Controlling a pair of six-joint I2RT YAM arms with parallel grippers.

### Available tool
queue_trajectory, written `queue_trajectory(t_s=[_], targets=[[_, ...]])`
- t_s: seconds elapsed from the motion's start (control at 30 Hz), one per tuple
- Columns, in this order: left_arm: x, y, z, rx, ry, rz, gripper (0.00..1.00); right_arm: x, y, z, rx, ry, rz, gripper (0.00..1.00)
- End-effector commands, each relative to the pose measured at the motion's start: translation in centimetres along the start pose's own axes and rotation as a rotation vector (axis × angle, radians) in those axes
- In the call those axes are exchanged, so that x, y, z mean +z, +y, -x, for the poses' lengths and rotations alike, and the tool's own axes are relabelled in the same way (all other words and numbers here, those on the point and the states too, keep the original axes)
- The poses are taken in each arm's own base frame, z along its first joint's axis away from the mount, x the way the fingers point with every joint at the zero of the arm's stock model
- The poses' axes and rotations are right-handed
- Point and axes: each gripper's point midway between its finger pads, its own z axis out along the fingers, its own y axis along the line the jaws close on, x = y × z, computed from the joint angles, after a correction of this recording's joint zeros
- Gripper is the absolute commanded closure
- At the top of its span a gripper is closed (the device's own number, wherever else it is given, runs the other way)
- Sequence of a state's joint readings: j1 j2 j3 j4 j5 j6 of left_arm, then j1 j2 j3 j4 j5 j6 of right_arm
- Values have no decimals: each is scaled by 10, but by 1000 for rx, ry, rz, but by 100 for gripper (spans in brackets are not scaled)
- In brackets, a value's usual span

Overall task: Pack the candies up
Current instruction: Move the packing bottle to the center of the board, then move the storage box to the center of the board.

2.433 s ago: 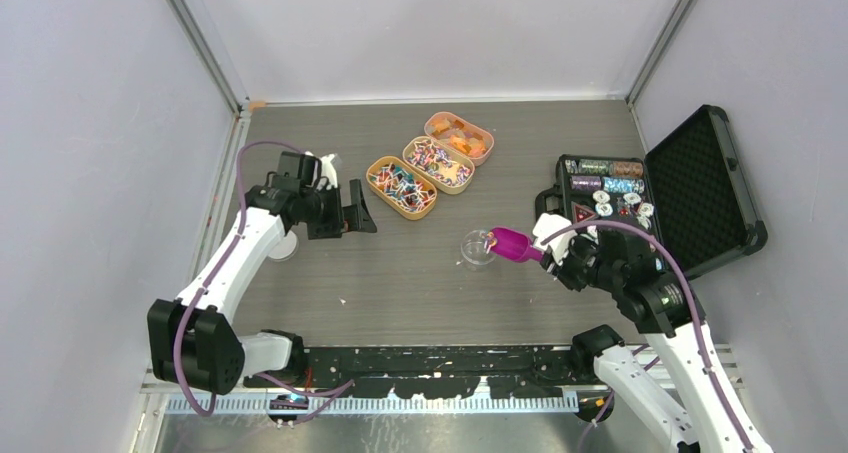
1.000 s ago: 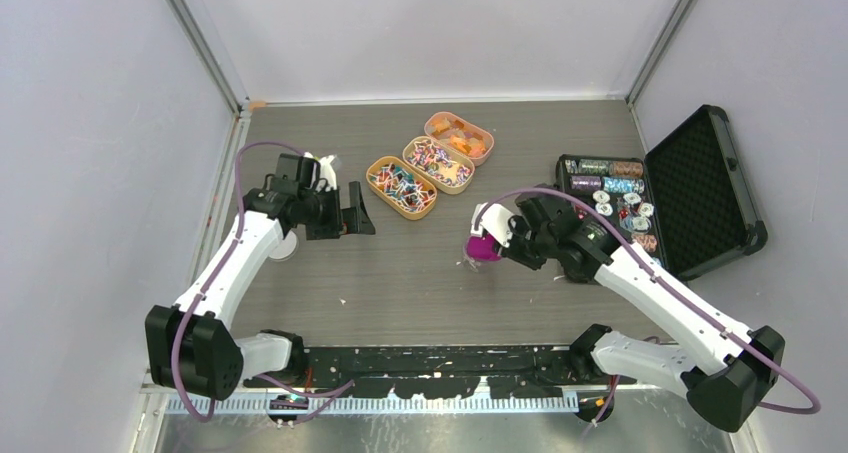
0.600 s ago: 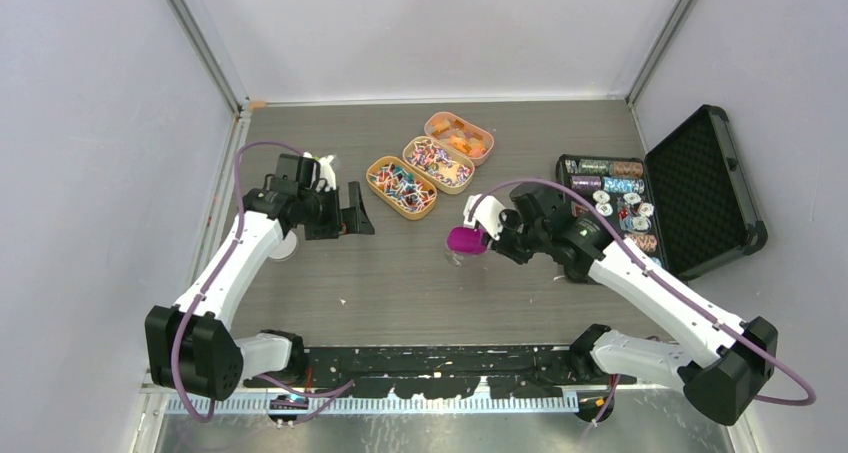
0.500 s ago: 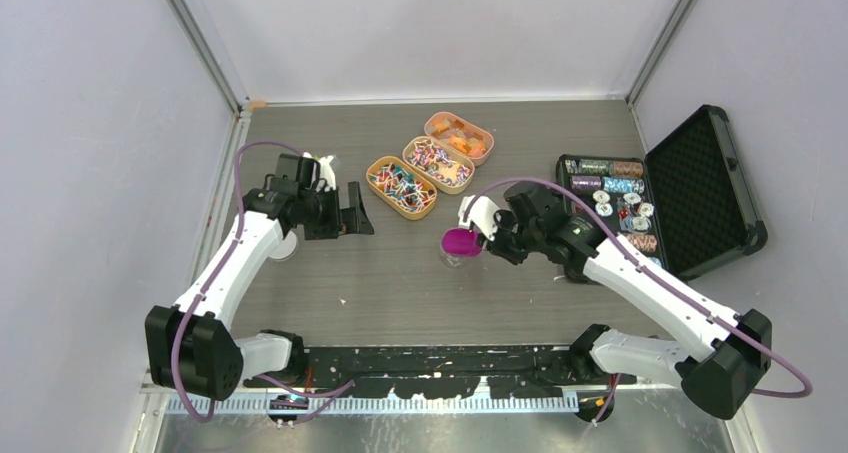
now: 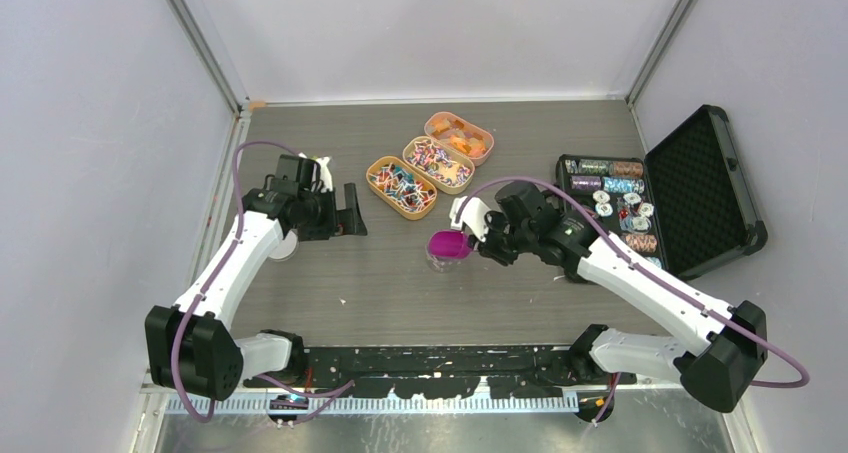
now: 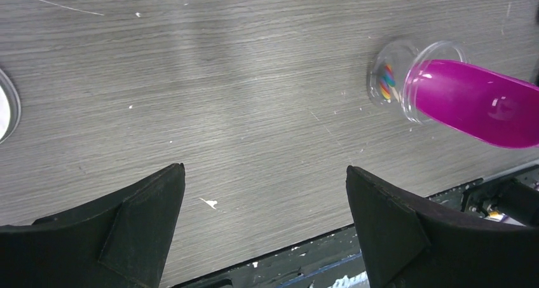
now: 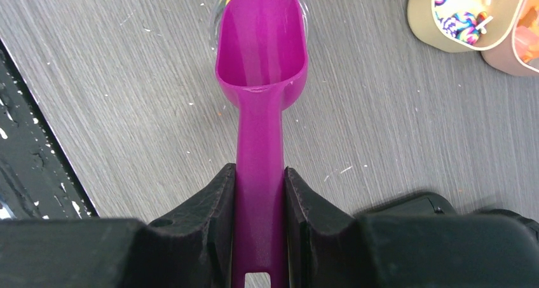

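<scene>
- Near the middle of the table [image 5: 380, 283], the right gripper [image 7: 260, 192] has its fingers clamped on the handle of the magenta scoop [image 5: 447, 243].
- The scoop's mouth sits at the clear cup [image 6: 394, 78].
- A few candies [image 6: 386, 84] lie in the cup; many more fill the tan trays [image 7: 421, 21].
- The bowl looks empty, so the pour seems done. The next move needs a clean lift without toppling the cup.
- The scoop's long axis runs across the table, mouth pointing left.
- The left gripper [image 6: 264, 231] hovers empty, fingers apart.

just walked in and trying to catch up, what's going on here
The right pincer is shut on the handle of a magenta scoop, whose bowl sits at the mouth of a small clear cup on the table. A few candies are in the cup, and more fill the tan trays nearby. The left pincer hangs open over bare table, holding nothing.
</scene>
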State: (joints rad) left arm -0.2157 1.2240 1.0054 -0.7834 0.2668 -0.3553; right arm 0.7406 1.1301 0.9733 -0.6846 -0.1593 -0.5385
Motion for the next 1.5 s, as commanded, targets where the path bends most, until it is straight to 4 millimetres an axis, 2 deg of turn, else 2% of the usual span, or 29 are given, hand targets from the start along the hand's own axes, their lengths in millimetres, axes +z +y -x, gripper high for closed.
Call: queue_trajectory(t_s=[0.0, 0.1, 0.2, 0.27, 0.37, 0.5, 0.6, 0.67, 0.7, 0.87, 0.97, 1.07, 1.2, 1.47], targets=[[-11, 4, 19, 15, -62, 51, 0, -30, -21, 31, -3, -98, -112, 100], [-17, -10, 35, 21, -79, 3, 1, -50, -29, 50, 74, -117, -144, 100], [-17, -16, 62, 3, -115, 3, 5, -60, -45, 56, 139, -60, -197, 100], [-12, -14, 83, -23, -142, 20, 10, -63, -63, 55, 153, -27, -279, 100], [1, 1, 120, -80, -183, 75, 20, -60, -87, 62, 188, -57, -357, 100], [38, 21, 167, -162, -169, 88, 41, -56, -121, 67, 285, -97, -399, 100], [68, 33, 194, -163, -154, 108, 49, -46, -143, 61, 328, -67, -431, 100], [88, 40, 204, -155, -125, 120, 51, -40, -155, 54, 350, -36, -446, 100], [101, 43, 206, -155, -101, 124, 53, -35, -160, 51, 354, -16, -444, 99], [139, 55, 210, -154, -23, 139, 56, -20, -173, 46, 348, 26, -421, 100], [158, 58, 204, -159, 23, 119, 58, -8, -177, 49, 334, 35, -396, 100], [176, 52, 193, -185, 76, 56, 60, 5, -183, 49, 333, 52, -386, 100], [183, 43, 183, -206, 109, 8, 60, 20, -189, 52, 336, 55, -371, 99], [182, 29, 171, -249, 107, -38, 63, 43, -190, 46, 343, 72, -343, 100]])
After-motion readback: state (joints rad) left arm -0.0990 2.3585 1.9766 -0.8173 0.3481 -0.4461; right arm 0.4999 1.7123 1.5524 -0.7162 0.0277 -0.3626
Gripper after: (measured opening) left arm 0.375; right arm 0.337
